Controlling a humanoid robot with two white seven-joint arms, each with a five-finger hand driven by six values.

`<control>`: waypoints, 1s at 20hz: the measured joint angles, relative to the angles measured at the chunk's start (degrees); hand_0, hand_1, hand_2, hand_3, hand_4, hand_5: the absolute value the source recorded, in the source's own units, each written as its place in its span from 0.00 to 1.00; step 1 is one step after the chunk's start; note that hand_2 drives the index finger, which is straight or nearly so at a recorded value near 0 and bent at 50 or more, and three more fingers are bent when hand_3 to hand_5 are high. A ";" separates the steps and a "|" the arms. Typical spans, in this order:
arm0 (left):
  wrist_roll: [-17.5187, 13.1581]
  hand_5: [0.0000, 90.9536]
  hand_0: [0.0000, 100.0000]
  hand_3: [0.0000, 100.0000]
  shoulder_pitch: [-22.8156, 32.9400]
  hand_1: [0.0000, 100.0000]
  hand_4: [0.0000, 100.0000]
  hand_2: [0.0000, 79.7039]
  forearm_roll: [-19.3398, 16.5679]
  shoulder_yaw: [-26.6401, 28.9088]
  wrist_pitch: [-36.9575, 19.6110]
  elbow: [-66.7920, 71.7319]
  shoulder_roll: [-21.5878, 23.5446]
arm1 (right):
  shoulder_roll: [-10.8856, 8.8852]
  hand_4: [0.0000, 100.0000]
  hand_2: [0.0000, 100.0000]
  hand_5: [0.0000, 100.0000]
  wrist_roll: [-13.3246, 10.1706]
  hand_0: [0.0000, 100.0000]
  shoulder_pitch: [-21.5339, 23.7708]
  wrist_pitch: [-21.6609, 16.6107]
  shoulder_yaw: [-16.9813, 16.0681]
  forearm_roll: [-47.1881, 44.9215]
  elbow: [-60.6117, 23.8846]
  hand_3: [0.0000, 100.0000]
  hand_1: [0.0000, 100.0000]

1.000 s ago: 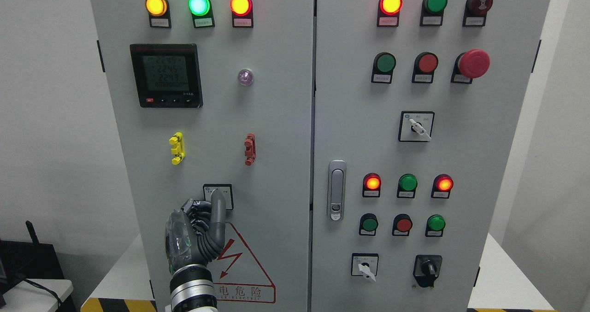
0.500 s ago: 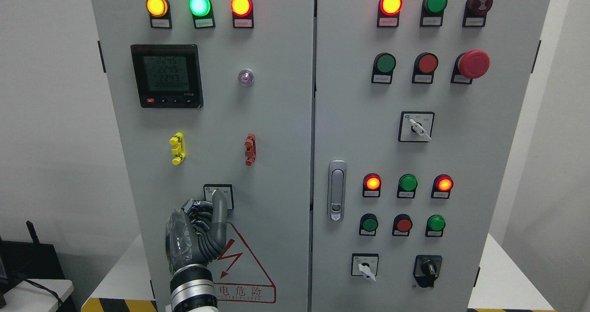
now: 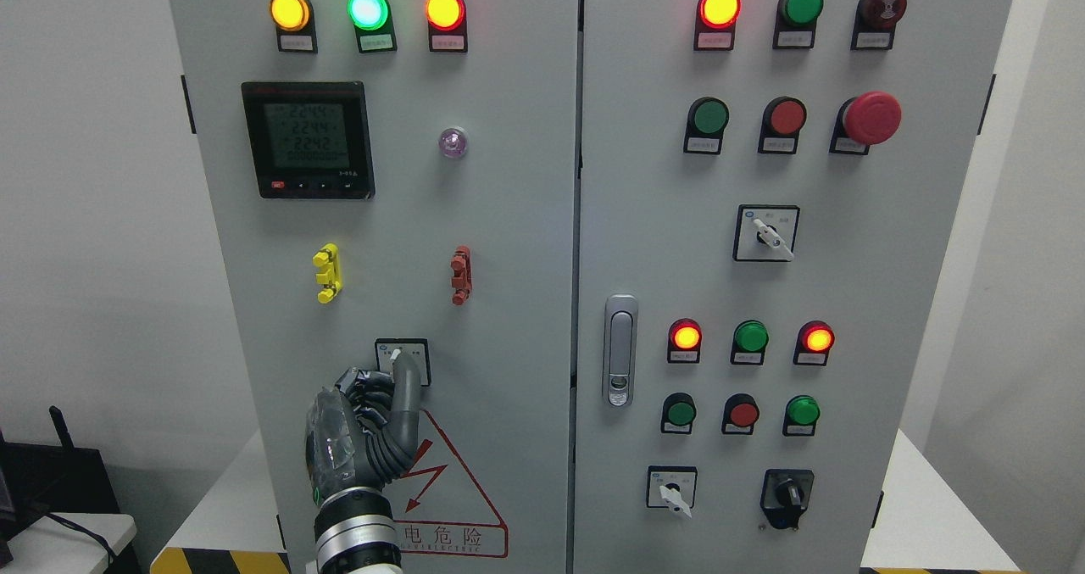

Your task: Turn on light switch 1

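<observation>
White walls frame the grey electrical cabinet [image 3: 509, 218] that fills our head view, its two doors meeting at a seam near the middle. Our left hand [image 3: 360, 438] rises from the bottom edge against the left door, in front of the left part of the red-bordered hazard triangle [image 3: 449, 489]. One long finger stands extended upward while the other fingers [image 3: 364, 392] are curled in against the palm, holding nothing. That raised fingertip lies over the rotary switch [image 3: 402, 359], a small black-framed square low on the left door, and it hides most of the knob, so we cannot tell which way the knob points. Higher on that door we see a digital meter [image 3: 307, 140] with lit green digits, a yellow clip [image 3: 326, 273], a red clip [image 3: 460, 275], and a row of three glowing lamps [image 3: 366, 9], amber, green and red. On the right door there is a silver door handle [image 3: 620, 350] near the seam and a red mushroom button [image 3: 873, 117] towards the top right.
</observation>
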 measured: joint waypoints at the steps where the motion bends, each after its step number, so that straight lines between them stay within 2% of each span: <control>1: 0.00 0.95 0.42 0.82 0.00 0.26 0.89 0.69 0.00 -0.01 0.02 0.01 0.00 | 0.00 0.00 0.00 0.00 0.00 0.12 0.00 0.00 0.00 0.00 0.00 0.00 0.39; 20: -0.07 0.96 0.53 0.83 -0.14 0.20 0.90 0.71 0.02 -0.37 0.08 0.12 0.00 | 0.00 0.00 0.00 0.00 -0.02 0.12 0.01 0.00 0.00 0.00 -0.02 0.00 0.39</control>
